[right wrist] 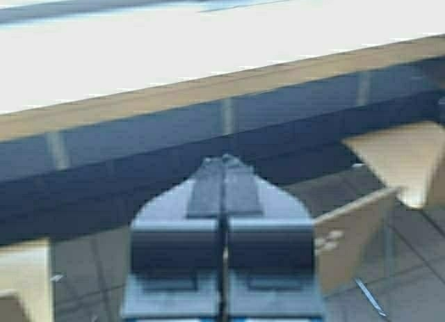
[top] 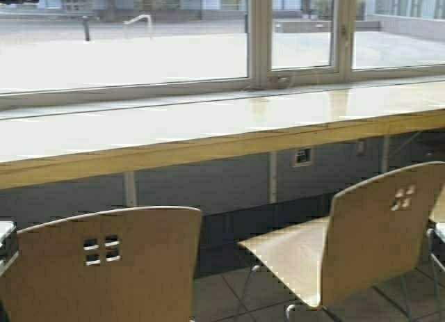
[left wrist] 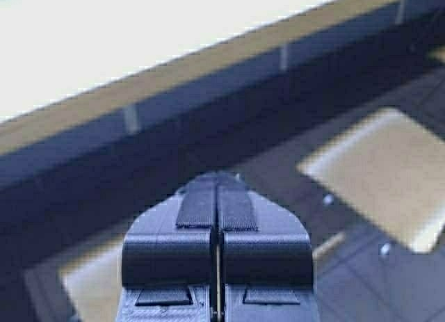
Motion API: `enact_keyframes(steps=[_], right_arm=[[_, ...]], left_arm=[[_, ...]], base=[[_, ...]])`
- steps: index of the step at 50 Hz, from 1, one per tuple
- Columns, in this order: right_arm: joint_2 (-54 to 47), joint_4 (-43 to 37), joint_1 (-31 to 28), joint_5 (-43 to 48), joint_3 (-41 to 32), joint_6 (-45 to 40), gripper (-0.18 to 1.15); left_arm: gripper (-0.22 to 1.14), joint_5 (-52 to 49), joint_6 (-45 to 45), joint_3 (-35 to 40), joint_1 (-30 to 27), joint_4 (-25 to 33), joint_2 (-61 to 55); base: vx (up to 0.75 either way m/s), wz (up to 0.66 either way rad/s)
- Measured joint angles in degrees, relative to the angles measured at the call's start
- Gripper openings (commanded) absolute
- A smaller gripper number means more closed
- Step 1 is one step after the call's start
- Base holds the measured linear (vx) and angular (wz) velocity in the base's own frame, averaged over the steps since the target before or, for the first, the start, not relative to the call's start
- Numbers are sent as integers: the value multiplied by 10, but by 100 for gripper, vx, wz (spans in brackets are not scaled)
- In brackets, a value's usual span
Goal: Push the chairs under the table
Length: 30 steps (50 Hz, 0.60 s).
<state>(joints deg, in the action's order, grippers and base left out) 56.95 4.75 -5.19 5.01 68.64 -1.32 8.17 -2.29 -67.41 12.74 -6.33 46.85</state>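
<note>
The table (top: pixel 208 151) runs across the high view under the window, with a glossy cream top and a light wood front edge. Two tan plywood chairs stand in front of it, pulled out. The left chair's backrest (top: pixel 104 263) is near me. The right chair (top: pixel 375 242) is turned at an angle, its seat (top: pixel 288 256) toward the table. My left gripper (left wrist: pixel 217 177) is shut and empty, pointing at the table edge (left wrist: pixel 174 71). My right gripper (right wrist: pixel 224 161) is shut and empty. A tan backrest with holes (right wrist: pixel 354 238) stands beside it.
A third tan chair's edge (top: pixel 438 207) shows at the far right. Grey table legs (top: pixel 130 190) and a wall socket (top: pixel 302 156) sit under the table. The floor (top: pixel 222 294) is tiled. A chair seat (left wrist: pixel 379 176) shows in the left wrist view.
</note>
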Motion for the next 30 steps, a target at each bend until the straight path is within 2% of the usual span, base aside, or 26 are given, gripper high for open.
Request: enact_keyframes(steps=[10,19,24,28,30], right_arm=[[-1,53,-62,-74,-18,4,6],[-11,168,-116,-208,-73,7,6],[-39,219,-171,-270,-107,8,5],[-69,252,-208,-313,-127,0,6],[-86,245,-221,-323,-134,-14,5]], left_arm=[[3,-65,3,28,65,-69,-4],[3,-156,18,62,131,-146,-10],[3,-214,34,83,177,-183,-24],[2,-250,26,91,200,-188,-40],[2,-265,11,97,200,-171,-48]], base=[[17,55],[14,36],[11,22],[9,14],[8,11]])
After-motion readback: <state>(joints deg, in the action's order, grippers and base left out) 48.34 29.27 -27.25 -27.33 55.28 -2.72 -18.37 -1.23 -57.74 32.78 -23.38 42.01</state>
